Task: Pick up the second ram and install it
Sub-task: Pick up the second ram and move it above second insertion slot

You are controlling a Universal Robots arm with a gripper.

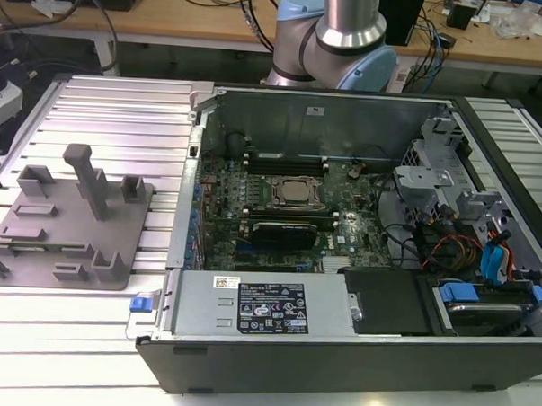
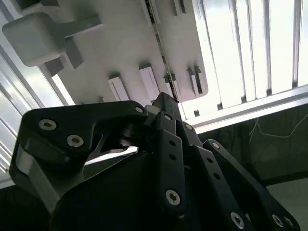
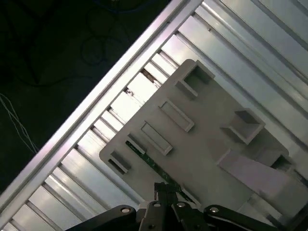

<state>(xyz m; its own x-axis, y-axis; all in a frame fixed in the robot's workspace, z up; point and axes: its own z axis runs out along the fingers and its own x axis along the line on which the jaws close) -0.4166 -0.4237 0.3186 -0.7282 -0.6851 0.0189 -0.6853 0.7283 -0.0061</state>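
Observation:
The second ram [image 3: 144,155] is a thin green stick standing on its edge in slots along one side of the grey holder tray [image 3: 202,144]. In the second wrist view the second ram [image 2: 159,45] shows as a narrow dark line across the holder tray [image 2: 125,43]. My gripper [image 3: 166,192] hangs well above the stick, which runs under it. It does not touch the stick. The gripper's black linkage [image 2: 166,103] shows large in the second wrist view. The exterior view has the holder tray [image 1: 72,221] at its left.
An open computer case [image 1: 360,216] with its motherboard and CPU socket [image 1: 296,193] takes up the exterior view's middle and right. The tray stands on a slatted metal table [image 1: 122,107]. In the first wrist view, the table's edge [image 3: 96,96] and dark floor lie close by.

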